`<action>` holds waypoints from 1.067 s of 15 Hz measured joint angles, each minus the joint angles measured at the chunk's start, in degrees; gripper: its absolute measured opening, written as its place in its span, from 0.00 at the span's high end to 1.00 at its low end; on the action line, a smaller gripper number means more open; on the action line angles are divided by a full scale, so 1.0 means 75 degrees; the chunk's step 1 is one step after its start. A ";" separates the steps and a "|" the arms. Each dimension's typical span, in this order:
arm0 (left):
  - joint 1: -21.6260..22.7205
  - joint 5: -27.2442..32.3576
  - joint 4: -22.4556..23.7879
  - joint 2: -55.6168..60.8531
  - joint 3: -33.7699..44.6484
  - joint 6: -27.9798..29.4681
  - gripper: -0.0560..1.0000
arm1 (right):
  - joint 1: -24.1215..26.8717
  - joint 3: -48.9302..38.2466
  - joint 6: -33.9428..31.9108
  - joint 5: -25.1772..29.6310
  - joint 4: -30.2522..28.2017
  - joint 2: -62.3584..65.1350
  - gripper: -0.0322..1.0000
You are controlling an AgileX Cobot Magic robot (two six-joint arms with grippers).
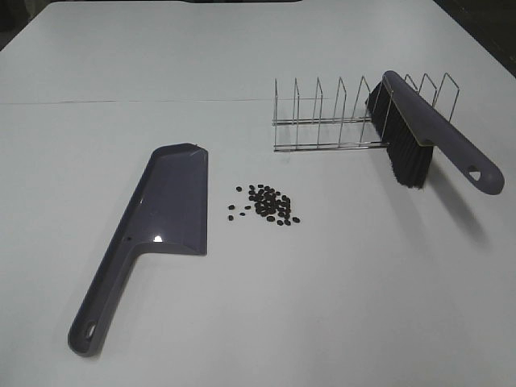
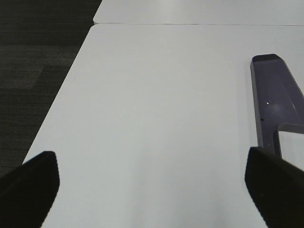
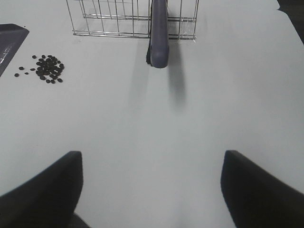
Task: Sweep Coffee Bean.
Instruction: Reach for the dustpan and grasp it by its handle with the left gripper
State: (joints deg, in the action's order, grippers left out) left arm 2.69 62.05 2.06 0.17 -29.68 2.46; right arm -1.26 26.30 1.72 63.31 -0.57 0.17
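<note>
A loose cluster of small dark coffee beans [image 1: 267,203] lies on the white table, just right of a grey-purple dustpan [image 1: 165,210] that lies flat with its handle toward the front left. A grey-purple brush [image 1: 427,133] with black bristles leans in a wire rack [image 1: 339,117] at the back right, its handle pointing forward. The beans [image 3: 46,69] and brush handle [image 3: 159,33] also show in the right wrist view, far ahead of my open right gripper [image 3: 152,190]. My left gripper [image 2: 152,183] is open and empty over bare table, with the dustpan [image 2: 278,107] off to one side.
The table's left edge [image 2: 61,95] drops to dark floor in the left wrist view. A seam [image 1: 121,101] runs across the table behind the dustpan. Neither arm shows in the exterior high view.
</note>
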 joint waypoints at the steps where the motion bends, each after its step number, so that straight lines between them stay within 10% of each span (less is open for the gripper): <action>1: 0.0000 0.0000 0.0000 0.0000 0.0000 0.0000 0.02 | 0.0000 0.0000 0.0000 0.0000 0.0000 0.0000 0.26; 16: 0.0000 0.0000 0.0000 -0.3323 0.0000 0.0351 0.02 | 0.0000 0.0000 0.0061 0.0000 -0.0031 0.0000 0.25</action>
State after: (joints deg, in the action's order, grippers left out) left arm 2.69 62.05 2.06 -24.75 -29.68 5.10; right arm -1.26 26.30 2.18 63.31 -0.80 0.17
